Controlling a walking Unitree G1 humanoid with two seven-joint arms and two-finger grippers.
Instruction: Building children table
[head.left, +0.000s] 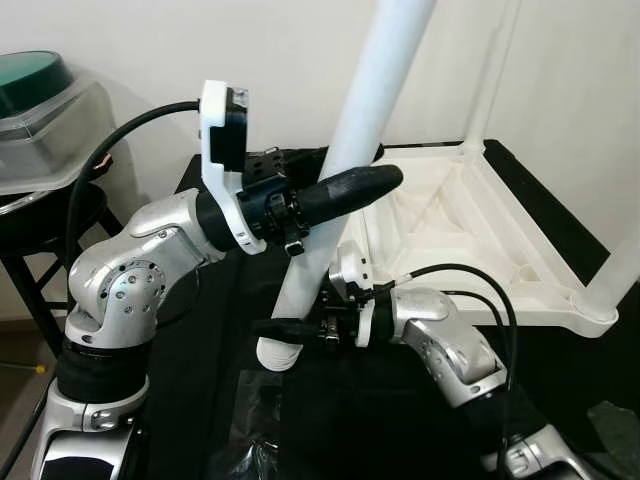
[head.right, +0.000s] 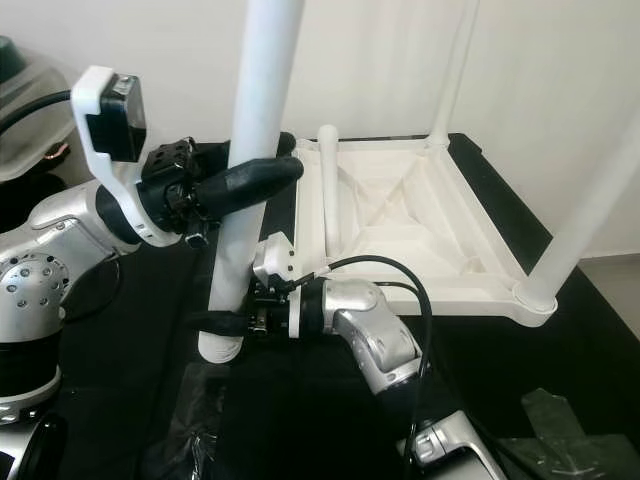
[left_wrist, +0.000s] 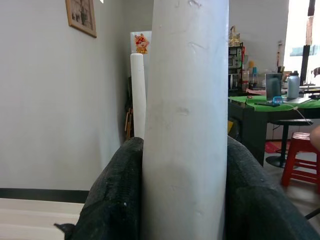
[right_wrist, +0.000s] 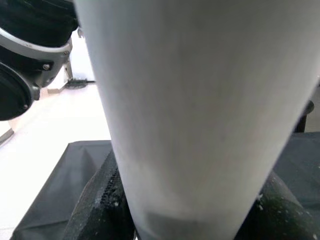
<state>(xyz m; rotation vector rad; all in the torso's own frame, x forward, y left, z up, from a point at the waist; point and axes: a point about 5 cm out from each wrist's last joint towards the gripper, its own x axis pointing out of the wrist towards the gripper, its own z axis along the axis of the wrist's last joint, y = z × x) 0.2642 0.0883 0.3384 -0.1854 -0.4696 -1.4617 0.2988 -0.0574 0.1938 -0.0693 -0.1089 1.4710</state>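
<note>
A: Head views first. Where's the leg?

B: The leg (head.left: 345, 160) leans over the black tabletop (head.right: 120, 390), just beside the upturned table (head.left: 470, 235), which lies with its underside up. The left pincer (head.left: 330, 195) pinches the leg around its middle; the right pincer (head.right: 228, 322) pinches it near the foot end, well above the tabletop. Two legs (head.right: 575, 225) already stand at the table's corners, and another white leg (head.right: 328, 190) lies along the table's left side.

A: Left wrist view?

B: The two black fingers (left_wrist: 112, 200) press on either side of the leg (left_wrist: 187, 125), with no gap. Beyond it stands one fitted leg (left_wrist: 137, 95).

A: Right wrist?

B: The same: fingers (right_wrist: 102, 200) closed on the leg (right_wrist: 195, 110), very near the camera.

A: How to do this step well?

B: I'd judge the leg should be brought upright over a free corner socket. Keep both grips firm, move the arms together so the leg doesn't twist, and check alignment before pressing down.
</note>
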